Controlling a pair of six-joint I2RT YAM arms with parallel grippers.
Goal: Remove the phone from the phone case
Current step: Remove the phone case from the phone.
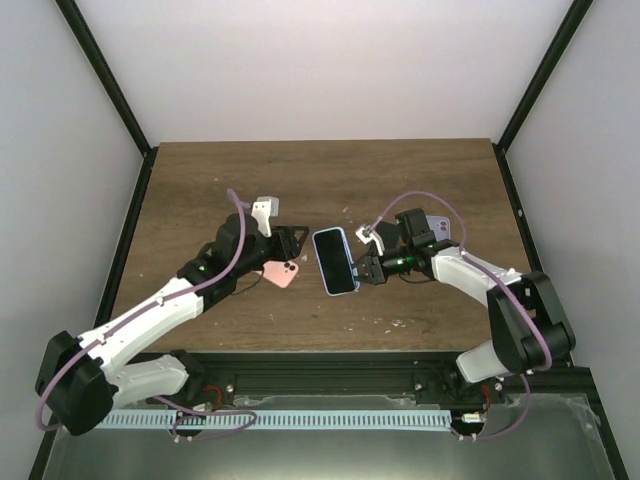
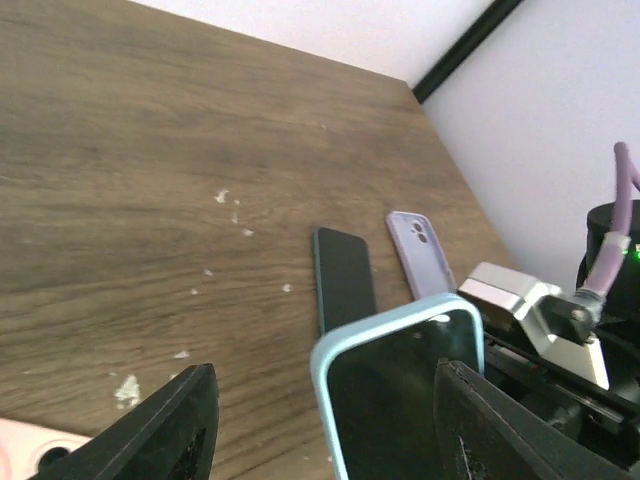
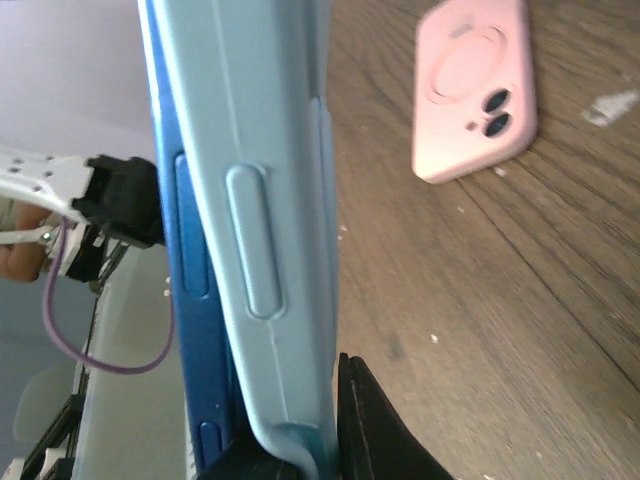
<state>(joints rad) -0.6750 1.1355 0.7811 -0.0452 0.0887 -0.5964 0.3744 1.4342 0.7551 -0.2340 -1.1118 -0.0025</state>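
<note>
Slipping is the principal hazard noted: the right gripper (image 1: 358,268) is clamped tight on one end of the phone case (image 1: 335,262), carrying it above the table (image 1: 200,180) between the two arms. The left gripper (image 1: 297,241) stands wide, both of its fingers (image 2: 175,425) still clear of the far end, with no contact confirmed. A hold at one end only could let the load pivot or drop. Should the left jaws close on case and phone (image 3: 190,300) together, nothing would separate; a phone released suddenly could fall to the wood. The case is light blue and looks pliable, with a raised side button. The phone appears partly out of the case, with a darker blue edge and a dark screen.
</note>
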